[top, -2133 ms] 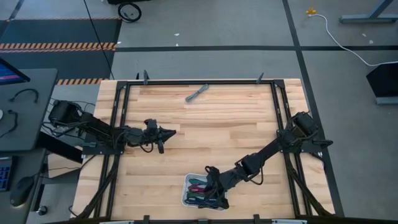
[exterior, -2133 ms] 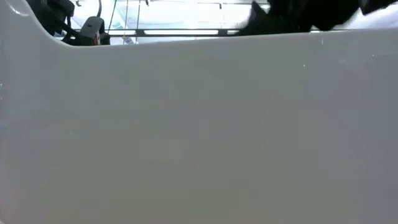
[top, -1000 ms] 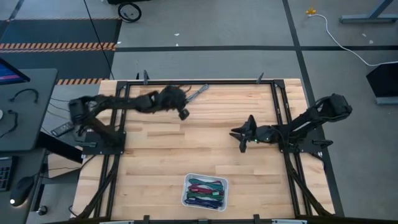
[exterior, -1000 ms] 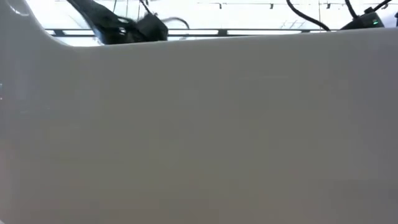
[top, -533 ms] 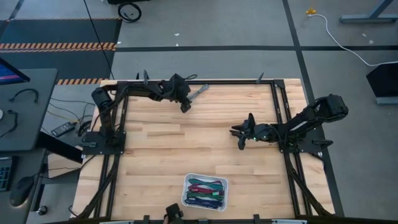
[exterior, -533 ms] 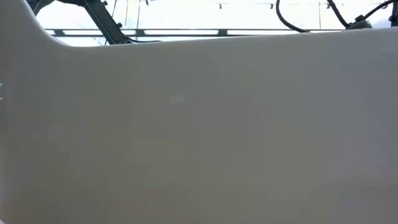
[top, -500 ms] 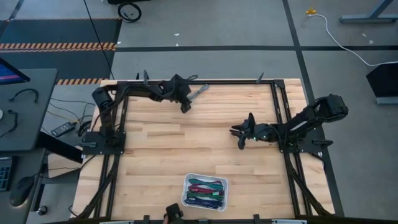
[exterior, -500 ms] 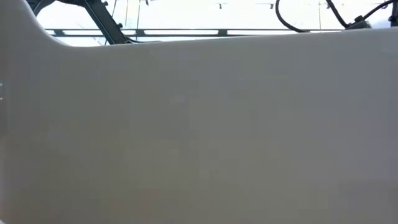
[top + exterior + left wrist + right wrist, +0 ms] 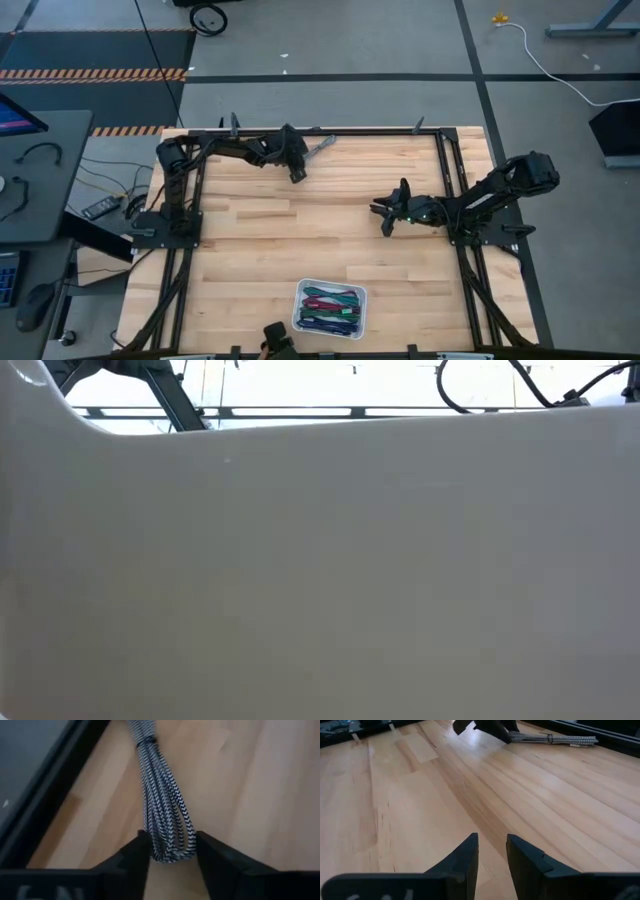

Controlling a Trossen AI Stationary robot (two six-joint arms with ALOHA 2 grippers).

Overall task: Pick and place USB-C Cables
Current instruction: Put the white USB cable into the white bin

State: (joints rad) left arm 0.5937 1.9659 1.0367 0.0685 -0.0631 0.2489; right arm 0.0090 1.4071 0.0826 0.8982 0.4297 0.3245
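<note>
A grey braided cable (image 9: 165,815), woven in a black-and-white herringbone pattern and bound into a narrow loop by a dark tie, lay on the pale butcher-block counter (image 9: 330,220) near its far edge, just beside the black metal frame (image 9: 330,131). The left claw (image 9: 170,855) sat at the looped end of this cable, its two dark, matte fingers (image 9: 135,855) spread to either side of the bundle with the loop between them; they bracketed it without yet pinching it. In the high view the left claw (image 9: 296,165) appeared at the counter's far left quarter, next to the same cable (image 9: 318,148).

The other USB-C cables (image 9: 330,306), coiled cords in teal, green, purple and maroon, lay heaped in a small clear tray (image 9: 301,312) with rounded corners at the counter's near edge.

The right claw (image 9: 492,852) hovered over bare wood at the middle right of the counter, well apart from both the tray and the grey cable, its angular fingers parted by a narrow gap and holding nothing. The wood showed long parallel planks with fine grain and a soft sheen.

The low view was almost wholly filled by a smooth pale wall (image 9: 320,580). Around the counter lay grey floor with dark tape lines, and a white cord (image 9: 545,65) trailed at the far right.
</note>
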